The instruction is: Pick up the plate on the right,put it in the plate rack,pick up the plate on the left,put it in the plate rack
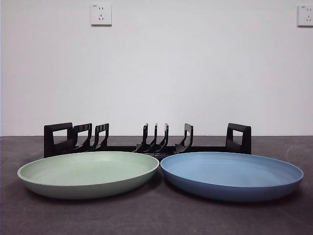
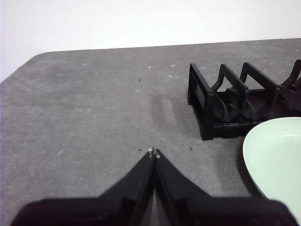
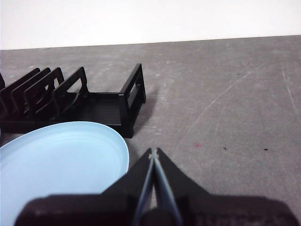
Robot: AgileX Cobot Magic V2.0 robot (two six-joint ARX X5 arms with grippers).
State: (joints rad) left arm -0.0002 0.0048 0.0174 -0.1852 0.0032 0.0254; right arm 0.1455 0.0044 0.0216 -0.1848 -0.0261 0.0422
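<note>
Two plates before plate rack

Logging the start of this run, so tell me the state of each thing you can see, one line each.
Green plate: flat on table, not racked.
Blue plate: flat on table, not racked.
Plate rack: upright, holds no plates.
Left gripper: shut, holding nothing.
Right gripper: shut, holding nothing.
</note>
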